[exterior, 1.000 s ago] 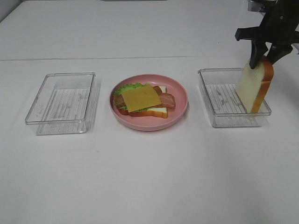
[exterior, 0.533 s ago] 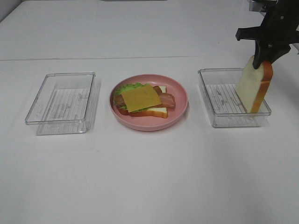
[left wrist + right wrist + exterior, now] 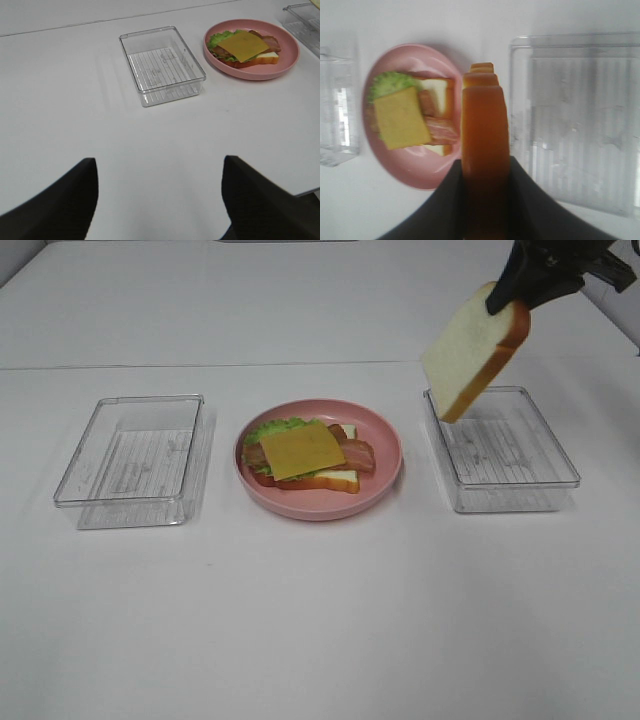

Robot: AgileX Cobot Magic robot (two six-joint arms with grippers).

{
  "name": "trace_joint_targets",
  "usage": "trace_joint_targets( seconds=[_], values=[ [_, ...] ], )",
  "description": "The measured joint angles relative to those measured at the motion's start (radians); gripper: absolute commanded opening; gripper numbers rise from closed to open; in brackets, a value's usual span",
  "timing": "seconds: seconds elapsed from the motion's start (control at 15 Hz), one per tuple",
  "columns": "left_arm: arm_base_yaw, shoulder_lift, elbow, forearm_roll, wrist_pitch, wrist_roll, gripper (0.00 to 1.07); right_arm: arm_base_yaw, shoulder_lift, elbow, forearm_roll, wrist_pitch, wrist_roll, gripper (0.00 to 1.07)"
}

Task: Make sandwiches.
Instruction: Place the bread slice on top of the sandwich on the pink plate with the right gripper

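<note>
Since prev. frame, right claw [image 3: 507, 302] has lifted the slice [image 3: 472, 352] out of the right tray [image 3: 520, 480] and swung it toward the plate [image 3: 385, 445]. Jaws are closed on the slice's crust edge; slice hangs tilted, long axis running down-left, white face toward camera. Likely held by edge so it can drop flat as top layer. Stack [image 3: 305, 455] sits on plate, cheese uppermost. Left claw [image 3: 160, 200] wide open, empty, parked near left tray [image 3: 130, 455].
</note>
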Motion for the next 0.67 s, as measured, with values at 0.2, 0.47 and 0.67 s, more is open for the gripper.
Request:
trace_joint_targets(
  seconds=[0.2,0.47,0.67],
  values=[
    [0.0,0.0,0.0,0.0,0.0,0.0,0.68,0.043,-0.004,0.022,0.117,-0.002,-0.057,0.0],
    [0.0,0.0,0.0,0.0,0.0,0.0,0.68,0.157,-0.006,0.23,0.31,-0.148,-0.139,0.0],
    [0.0,0.0,0.0,0.0,0.0,0.0,0.68,0.166,0.0,0.366,0.491,-0.308,-0.221,0.0]
  ],
)
